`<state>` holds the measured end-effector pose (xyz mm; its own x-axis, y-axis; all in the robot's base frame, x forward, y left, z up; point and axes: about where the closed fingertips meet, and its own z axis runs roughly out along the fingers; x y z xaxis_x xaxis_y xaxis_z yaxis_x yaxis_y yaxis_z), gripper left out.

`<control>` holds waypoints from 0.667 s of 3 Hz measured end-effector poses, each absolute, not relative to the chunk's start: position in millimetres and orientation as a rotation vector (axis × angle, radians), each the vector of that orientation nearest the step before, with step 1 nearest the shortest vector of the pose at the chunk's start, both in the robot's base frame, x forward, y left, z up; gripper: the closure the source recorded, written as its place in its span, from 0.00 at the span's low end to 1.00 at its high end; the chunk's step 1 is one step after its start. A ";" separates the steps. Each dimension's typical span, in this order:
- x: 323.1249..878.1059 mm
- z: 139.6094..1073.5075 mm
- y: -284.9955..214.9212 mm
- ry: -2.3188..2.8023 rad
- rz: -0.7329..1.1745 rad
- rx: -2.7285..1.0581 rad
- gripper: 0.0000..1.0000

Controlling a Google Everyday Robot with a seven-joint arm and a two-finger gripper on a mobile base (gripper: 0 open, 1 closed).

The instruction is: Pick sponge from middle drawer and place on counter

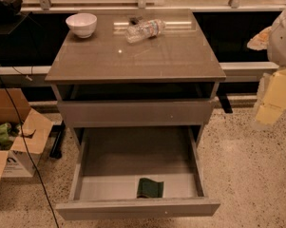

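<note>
The dark green sponge [150,188] lies flat on the pale floor of the middle drawer [138,207], near its front wall and a little right of centre. The drawer is pulled far out of the cabinet. The glossy grey-brown counter [138,56] tops the cabinet. My gripper [274,101] shows as a pale yellow and white shape at the right edge of the camera view. It is well to the right of the cabinet, apart from the drawer and the sponge.
A white bowl [81,24] stands at the counter's back left. A clear plastic bottle [145,30] lies on its side at the back centre. Another grey drawer front [135,112] sits above the open drawer. A cardboard box [14,141] and a black cable [23,146] are on the floor to the left.
</note>
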<state>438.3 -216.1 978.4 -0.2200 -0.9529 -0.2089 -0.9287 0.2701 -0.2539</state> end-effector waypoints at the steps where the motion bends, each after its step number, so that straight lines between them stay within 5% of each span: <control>1: 438.3 978.4 -216.1 2.226 -0.106 -1.720 0.00; 2: 441.6 966.4 -209.7 2.201 -0.040 -1.716 0.00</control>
